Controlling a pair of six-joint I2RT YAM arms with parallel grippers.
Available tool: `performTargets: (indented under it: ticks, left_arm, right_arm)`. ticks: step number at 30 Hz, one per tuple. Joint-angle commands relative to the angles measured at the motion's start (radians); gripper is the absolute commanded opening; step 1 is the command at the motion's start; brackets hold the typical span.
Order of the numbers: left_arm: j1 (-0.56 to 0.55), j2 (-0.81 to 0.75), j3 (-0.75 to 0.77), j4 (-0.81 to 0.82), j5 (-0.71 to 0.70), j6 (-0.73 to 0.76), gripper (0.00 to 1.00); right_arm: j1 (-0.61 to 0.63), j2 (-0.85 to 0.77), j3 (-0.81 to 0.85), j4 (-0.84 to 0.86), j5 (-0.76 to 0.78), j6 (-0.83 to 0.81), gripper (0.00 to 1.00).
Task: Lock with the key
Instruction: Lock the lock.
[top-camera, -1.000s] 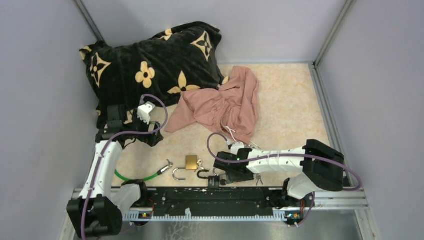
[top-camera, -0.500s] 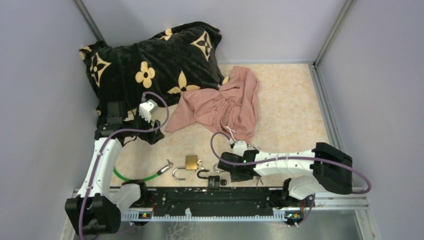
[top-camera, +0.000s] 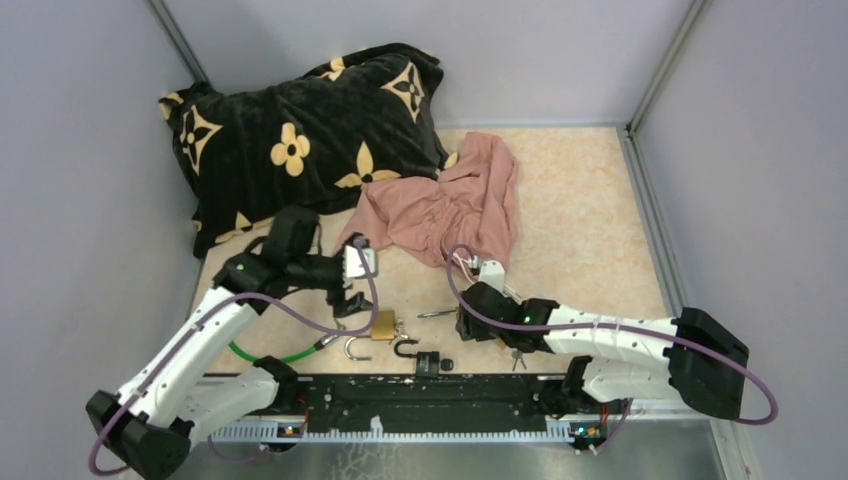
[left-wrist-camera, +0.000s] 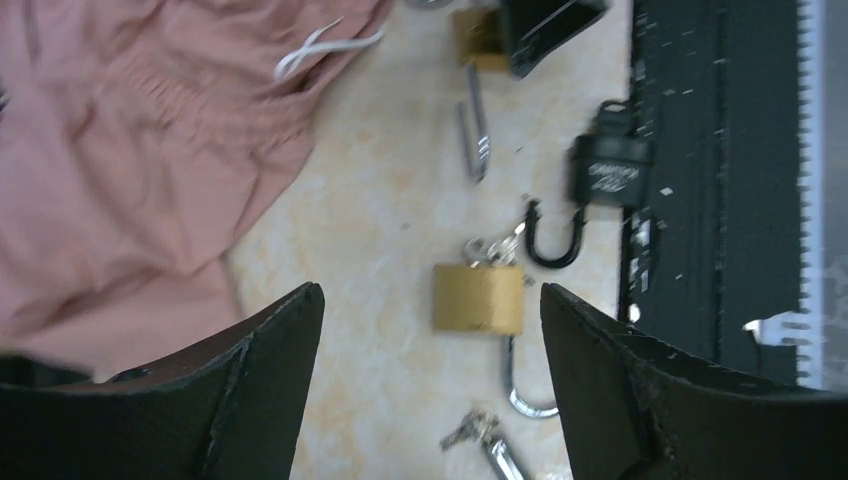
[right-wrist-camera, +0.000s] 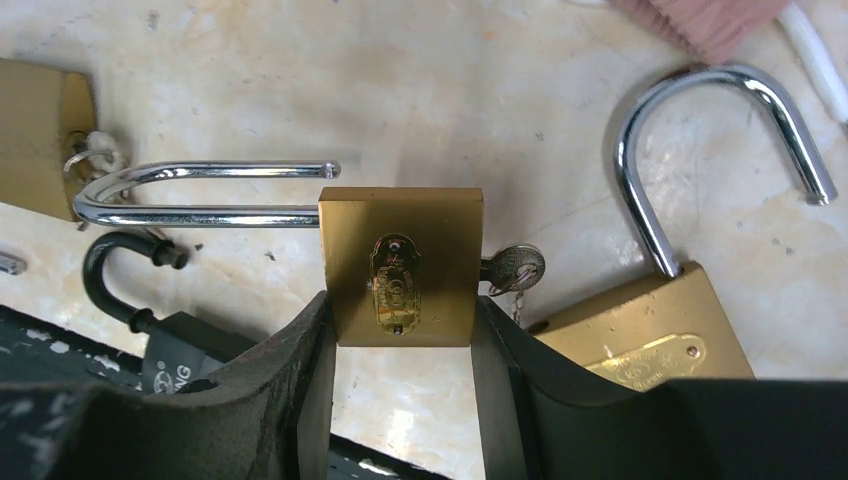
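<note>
Three brass padlocks and one black padlock (top-camera: 430, 362) lie on the table (top-camera: 580, 220); all positions below are given from the black padlock, which sits at the table's near edge with its shackle open.

1. Right gripper (right-wrist-camera: 400, 310): fingers closed on the body of the held padlock (right-wrist-camera: 400, 265), just beyond the black padlock and to its right. The shackle is open, one leg free of the body.
2. Key (right-wrist-camera: 512, 268): its head projects from the body end opposite the shackle (the seating depth cannot be judged).
3. Left gripper (left-wrist-camera: 430, 290): fingers spread wide, gripping nothing, positioned above the table beyond the free brass padlock (left-wrist-camera: 478, 297), which lies just beyond the black padlock and to its left, shackle open.
4. Third brass padlock (right-wrist-camera: 640, 340): on the far side of the held padlock from the black padlock, shackle open.
5. Pink cloth (top-camera: 440, 210): well beyond the black padlock.
</note>
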Motion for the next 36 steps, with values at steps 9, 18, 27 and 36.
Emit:
performTargets:
  ticks: [9, 18, 27, 36]
  left_arm:
    - [-0.259, 0.152, -0.191, 0.527, 0.126, -0.267, 0.95]
    - [-0.259, 0.164, -0.283, 0.695, -0.097, -0.360, 0.73]
    - [-0.259, 0.154, -0.285, 0.703, -0.130, -0.351, 0.02]
    - [-0.256, 0.038, -0.242, 0.744, -0.067, -0.552, 0.00]
  right_arm:
    - [-0.009, -0.071, 0.140, 0.253, 0.006, -0.217, 0.00]
    - [-0.010, -0.063, 0.172, 0.286, -0.023, -0.235, 0.00]
    - [-0.009, -0.081, 0.179, 0.315, -0.068, -0.271, 0.00]
    - [-0.009, -0.180, 0.156, 0.259, -0.100, -0.450, 0.74]
